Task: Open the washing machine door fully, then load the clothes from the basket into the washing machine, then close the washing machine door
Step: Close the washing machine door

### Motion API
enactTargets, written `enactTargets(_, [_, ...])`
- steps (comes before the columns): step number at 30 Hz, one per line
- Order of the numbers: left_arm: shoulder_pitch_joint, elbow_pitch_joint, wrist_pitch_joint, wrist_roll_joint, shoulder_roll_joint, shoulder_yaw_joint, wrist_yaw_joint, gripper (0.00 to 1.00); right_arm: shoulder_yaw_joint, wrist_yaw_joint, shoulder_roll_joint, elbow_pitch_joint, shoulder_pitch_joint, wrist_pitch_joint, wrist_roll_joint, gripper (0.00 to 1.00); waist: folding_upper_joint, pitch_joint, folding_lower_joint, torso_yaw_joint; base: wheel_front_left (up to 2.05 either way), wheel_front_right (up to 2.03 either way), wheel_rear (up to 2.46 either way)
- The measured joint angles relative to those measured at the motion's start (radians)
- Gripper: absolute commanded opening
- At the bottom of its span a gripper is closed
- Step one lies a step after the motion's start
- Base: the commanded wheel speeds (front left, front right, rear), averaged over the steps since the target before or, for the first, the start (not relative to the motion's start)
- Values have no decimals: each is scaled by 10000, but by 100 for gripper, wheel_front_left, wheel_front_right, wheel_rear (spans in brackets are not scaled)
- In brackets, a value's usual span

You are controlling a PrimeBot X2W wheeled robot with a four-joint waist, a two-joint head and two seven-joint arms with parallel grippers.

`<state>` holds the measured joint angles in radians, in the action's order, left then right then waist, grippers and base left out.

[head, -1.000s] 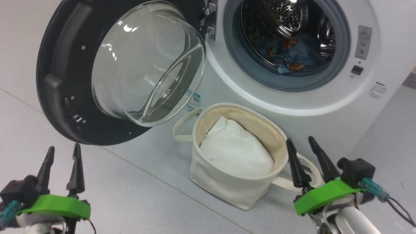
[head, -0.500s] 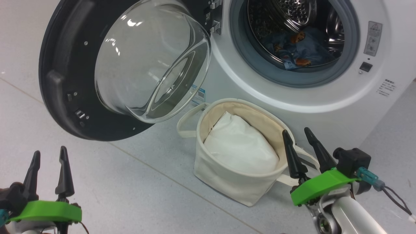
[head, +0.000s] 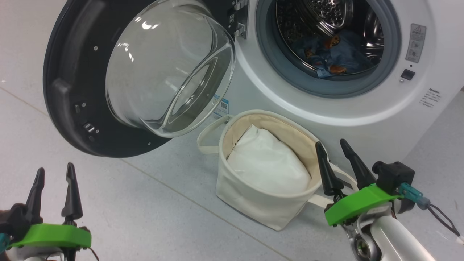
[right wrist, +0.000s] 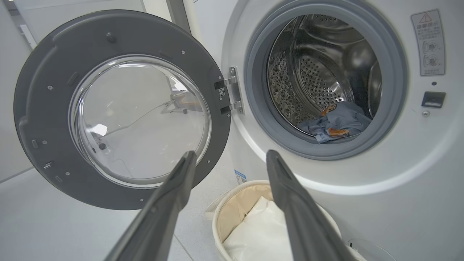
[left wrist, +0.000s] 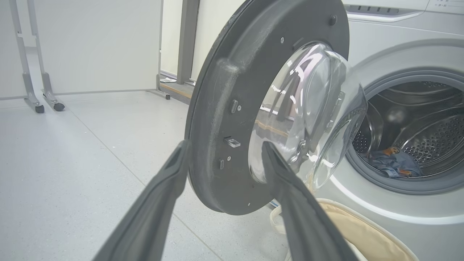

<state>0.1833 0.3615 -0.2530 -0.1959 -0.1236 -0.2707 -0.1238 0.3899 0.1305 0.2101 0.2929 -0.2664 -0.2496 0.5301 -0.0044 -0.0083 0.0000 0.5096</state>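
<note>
The washing machine door [head: 69, 90] stands swung out to the left on its hinges [head: 240, 29], with the clear glass bowl bulging towards the room and the black rim hanging above the grey floor [head: 145, 217]. The mouth of the washing machine [head: 362, 119] is uncovered. Inside the steel drum [head: 326, 18] the clothes [head: 335, 58] lie in a crumpled heap at the bottom, light blue with orange-brown prints.

The basket [head: 253, 203] sits on the floor just in front of the machine, below the opening and beside the lower edge of the door. A plain white bundle [head: 268, 166] fills it, and one loop handle [head: 208, 134] flops out to the left.

The left hand [head: 54, 168] hovers well above the floor, in front of the door and apart from it. Its two dark fingers are spread with nothing between them, and they point towards the door's latch side. The right hand [head: 330, 143] is just beside the basket's right rim, fingers likewise parted and empty, aimed towards the machine front. I can't tell whether its nearer finger brushes the canvas.
</note>
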Motion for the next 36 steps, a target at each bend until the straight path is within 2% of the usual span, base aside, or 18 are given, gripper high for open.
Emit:
enactTargets(14, [2,6,0,84,19,44,-10,100,-138,0,-6,-6,57,0,0,100,0,-76,0,-57,0,0,0])
enactTargets(15, [3,6,0,94,19,67,-10,75,-138,0,-6,-6,57,0,0,100,0,-77,0,-58,0,0,0])
enactTargets(16, [5,-6,0,94,19,115,-10,4,-140,0,-6,-6,58,0,0,100,0,-77,0,-58,0,0,0])
enactTargets(17, [7,-38,0,82,19,222,-10,0,-146,0,-6,-6,59,0,0,100,0,-79,0,-59,0,0,0])
enactTargets(21, [60,-339,0,-529,0,681,-10,0,-192,0,-6,-8,66,0,0,100,0,-84,0,-56,0,0,0])
enactTargets(23, [242,-550,0,-1262,-27,928,-10,0,-224,0,-4,-10,82,0,0,100,0,-101,0,-57,0,0,0])
enactTargets(26, [762,-924,130,-2205,-418,1005,-10,0,-278,0,-4,-36,159,0,-2,100,0,-163,0,-86,0,0,0])
enactTargets(29, [1431,-1285,784,-3336,-945,857,-10,0,-389,0,-2,-98,458,0,-2,100,0,-251,0,-145,0,0,0])
enactTargets(30, [1861,-1327,1394,-4192,-1154,612,-10,0,-510,0,6,-127,653,0,-4,100,0,-306,0,-195,0,0,0])
enactTargets(31, [2042,-1306,1678,-4537,-1323,558,-10,0,-558,0,31,-144,739,0,-4,100,0,-335,0,-225,0,0,0])
enactTargets(36, [2852,-347,3202,-6036,-1992,-17,-8,0,-861,0,165,-286,1085,0,-17,100,0,-473,0,-383,0,0,0])
